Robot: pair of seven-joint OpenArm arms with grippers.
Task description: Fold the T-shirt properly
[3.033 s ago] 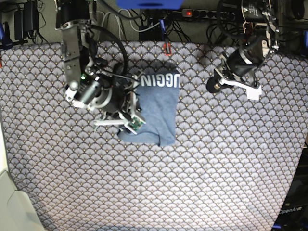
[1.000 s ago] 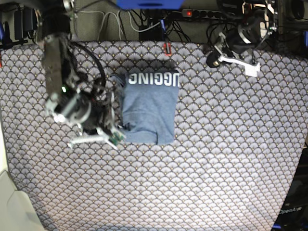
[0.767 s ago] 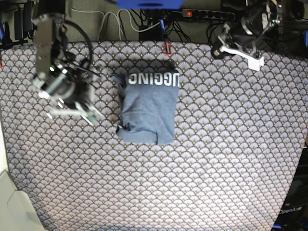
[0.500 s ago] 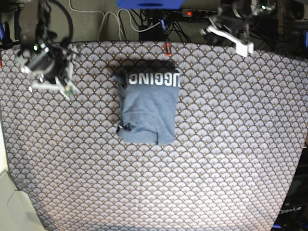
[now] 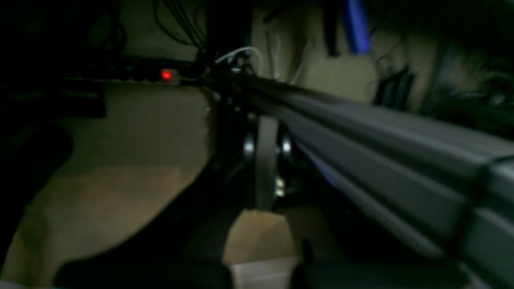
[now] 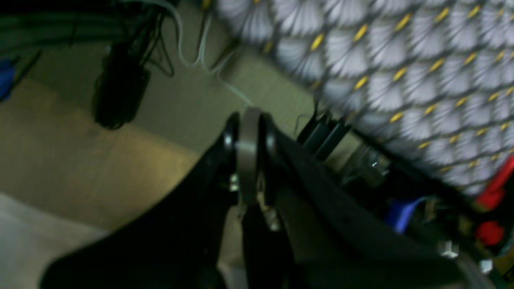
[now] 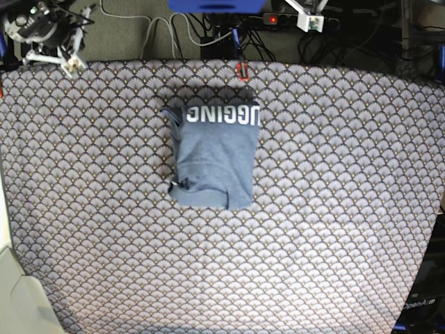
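Compared with half a second ago, both arms have pulled further back off the grey scallop-patterned tablecloth (image 7: 334,209). The right gripper (image 7: 69,64), which was over the cloth's far left part, now sits at the far left corner, right at the table edge. The left gripper (image 7: 309,19) has gone from the far edge to beyond it, above the black power strip with a red light (image 7: 292,19); only its white tip shows in the base view.

The heathered slate-blue cotton T-shirt (image 7: 213,160) has not shifted: it lies folded into a compact rectangle on the tablecloth, a little left of centre and toward the far side, with the white block letters "UGGING" across its far edge. A small lump of fabric sticks out at its near left corner. Neither gripper touches it; both are well apart from it.

In the right wrist view the right gripper (image 6: 249,160) has its fingers pressed together, holding nothing. In the left wrist view the left gripper (image 5: 265,160) is likewise closed on nothing, though the picture is dark and blurred.

No containers are visible.
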